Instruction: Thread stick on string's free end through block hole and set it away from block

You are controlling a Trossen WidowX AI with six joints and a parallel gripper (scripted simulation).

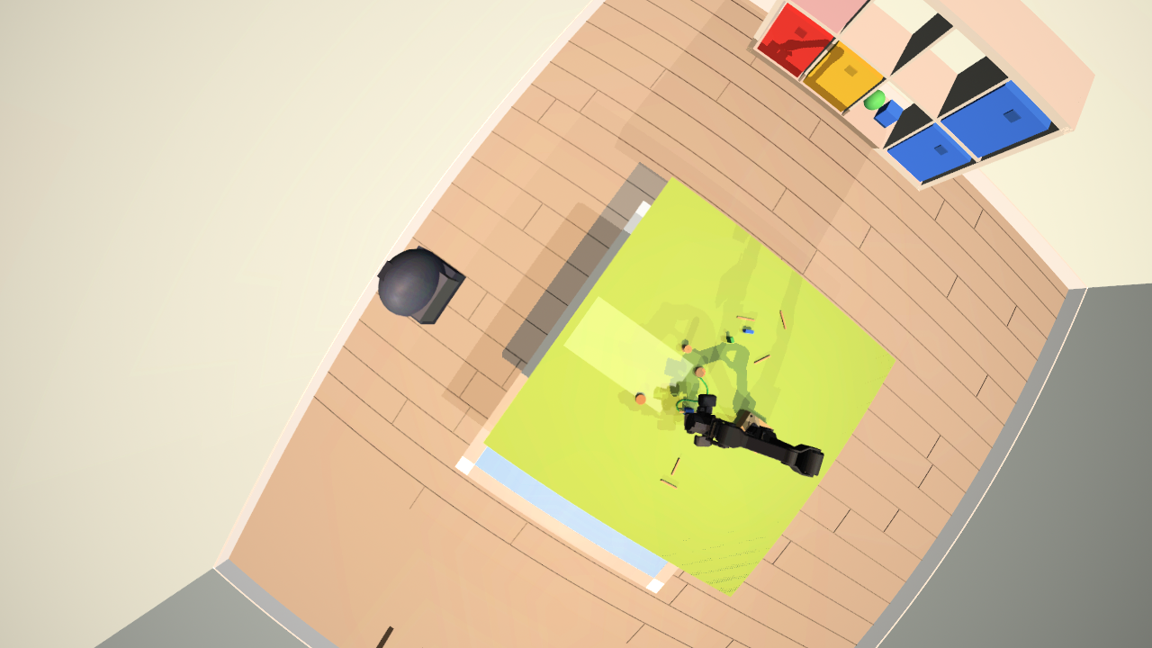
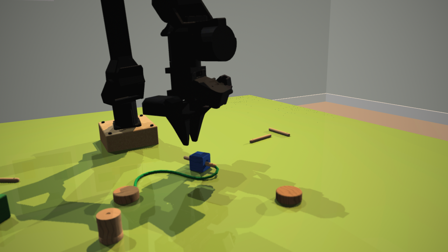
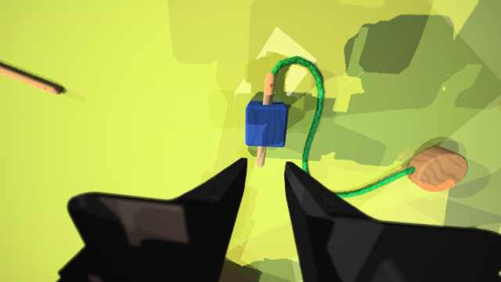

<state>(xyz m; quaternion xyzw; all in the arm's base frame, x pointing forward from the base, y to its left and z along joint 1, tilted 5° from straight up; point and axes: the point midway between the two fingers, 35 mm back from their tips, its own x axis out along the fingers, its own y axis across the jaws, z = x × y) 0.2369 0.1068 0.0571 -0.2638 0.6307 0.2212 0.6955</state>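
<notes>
The little blue block (image 3: 266, 124) is sitting flat on the table with the thin wooden stick (image 3: 268, 88) poking out both sides of its hole. The green string (image 3: 315, 113) loops from the stick's far end back to the round button (image 3: 438, 168), lying flat nearby.

Seen from above: lime-green desk (image 1: 837, 355) on plank flooring. Black arm (image 1: 765, 443) reaching in from the right edge toward the middle. Three small round wooden pieces (image 1: 640, 398) left of centre. Two loose sticks (image 1: 675, 465) toward the bottom edge. Colourful shelf unit (image 1: 1071, 85) beyond the top corner.
</notes>
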